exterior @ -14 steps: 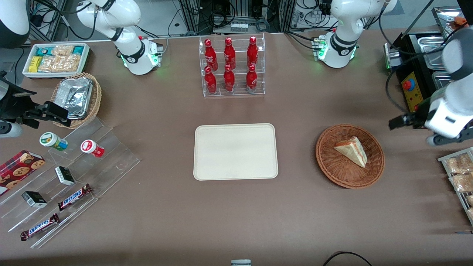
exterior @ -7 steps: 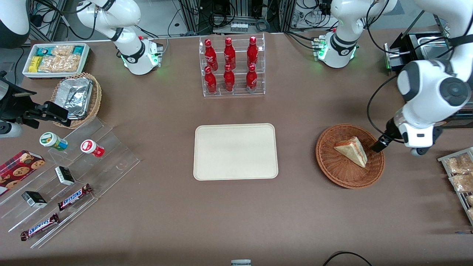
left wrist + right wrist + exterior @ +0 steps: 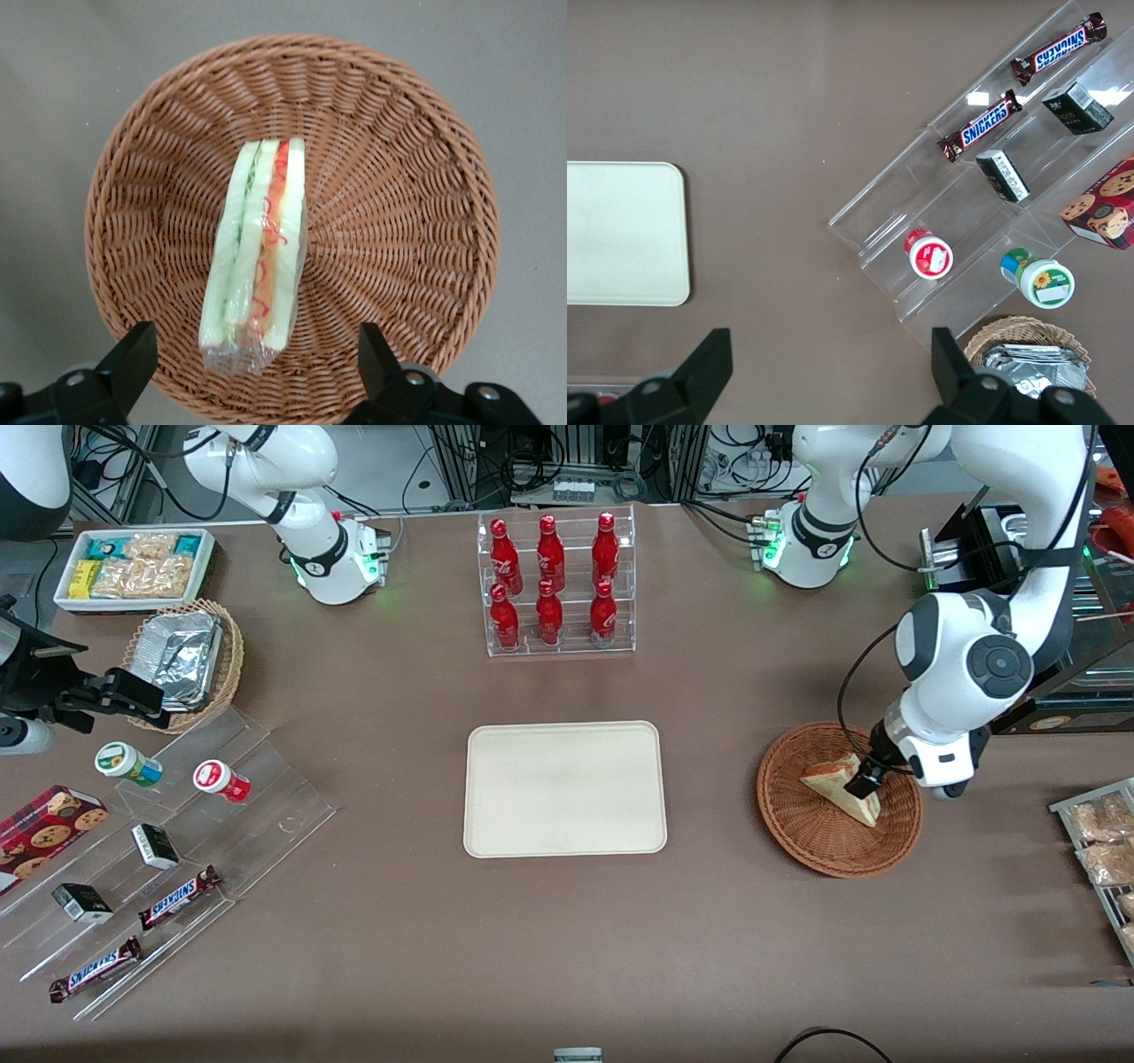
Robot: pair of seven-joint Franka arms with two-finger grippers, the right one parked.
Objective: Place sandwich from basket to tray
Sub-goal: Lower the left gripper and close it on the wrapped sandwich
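The sandwich (image 3: pixel 833 782) is a plastic-wrapped white-bread wedge lying in the reddish-brown wicker basket (image 3: pixel 797 828) toward the working arm's end of the table. In the left wrist view the sandwich (image 3: pixel 257 252) shows its green and red-orange filling, resting in the middle of the basket (image 3: pixel 390 177). My left gripper (image 3: pixel 861 785) hovers right above the sandwich, open, its fingers (image 3: pixel 133 354) spread wide on either side of the wedge's end and not touching it. The cream-white tray (image 3: pixel 565 788) lies flat at the table's centre, beside the basket.
An acrylic rack of red bottles (image 3: pixel 554 584) stands farther from the front camera than the tray. A wire rack of packets (image 3: pixel 1103 841) sits beside the basket at the table's edge. Stepped acrylic shelves with snacks (image 3: pixel 159 859) and a tan foil basket (image 3: pixel 182 660) lie toward the parked arm's end.
My left arm has swung in from the table's edge and come down over the basket; the gripper now hangs above the sandwich. The sandwich and basket have not moved.
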